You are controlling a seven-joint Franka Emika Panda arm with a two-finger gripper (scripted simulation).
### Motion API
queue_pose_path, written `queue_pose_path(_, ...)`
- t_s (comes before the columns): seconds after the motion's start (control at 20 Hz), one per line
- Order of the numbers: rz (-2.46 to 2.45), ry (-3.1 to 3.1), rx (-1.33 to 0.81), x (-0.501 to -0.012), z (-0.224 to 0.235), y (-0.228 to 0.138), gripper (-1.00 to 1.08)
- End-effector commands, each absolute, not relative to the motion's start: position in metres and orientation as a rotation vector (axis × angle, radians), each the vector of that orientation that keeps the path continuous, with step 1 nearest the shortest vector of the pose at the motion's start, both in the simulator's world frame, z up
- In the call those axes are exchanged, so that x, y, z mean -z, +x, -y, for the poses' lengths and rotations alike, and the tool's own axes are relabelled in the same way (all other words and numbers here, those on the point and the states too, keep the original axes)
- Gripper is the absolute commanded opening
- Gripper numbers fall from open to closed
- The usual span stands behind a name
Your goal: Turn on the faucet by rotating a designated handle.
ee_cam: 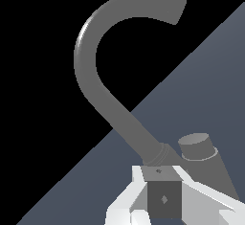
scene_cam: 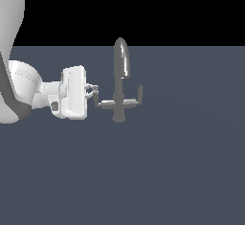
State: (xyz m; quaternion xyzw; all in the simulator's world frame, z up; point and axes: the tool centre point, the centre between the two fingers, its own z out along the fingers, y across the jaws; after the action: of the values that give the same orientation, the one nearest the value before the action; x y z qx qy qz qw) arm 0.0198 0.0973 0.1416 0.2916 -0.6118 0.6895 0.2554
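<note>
Grey faucet (scene_cam: pixel 120 78), two side arms

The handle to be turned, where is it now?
In the exterior view, the handle branches from the faucet toward that view's left, right at the gripper fingertips.

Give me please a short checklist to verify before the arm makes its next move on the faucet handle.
1. Tool is at the correct arm: ok, it sits at the handle branching to the exterior view's left, not the mirror arm.
2. Tool around the handle's upturned tip: ok, a dark block sits between the fingers in the wrist view.
3. Fingers pressed firmly on it: cannot tell.
4. Faucet upright: ok.
5. Spout clear of the tool: ok in the exterior view.
6. Handle already rotated: cannot tell.
</note>
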Motion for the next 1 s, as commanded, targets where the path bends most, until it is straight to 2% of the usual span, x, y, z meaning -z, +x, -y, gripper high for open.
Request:
queue_pose_path(0.0, 1.661, 0.793, -1.870, -0.140, -0.097, 0.016, -1.00)
queue_pose_path(0.8, 1.659, 0.785, -1.873, -0.126, -0.092, -0.031, -1.00)
queue_pose_path(0.95, 1.674, 0.770, -1.884, -0.128, -0.091, -0.025, -1.00)
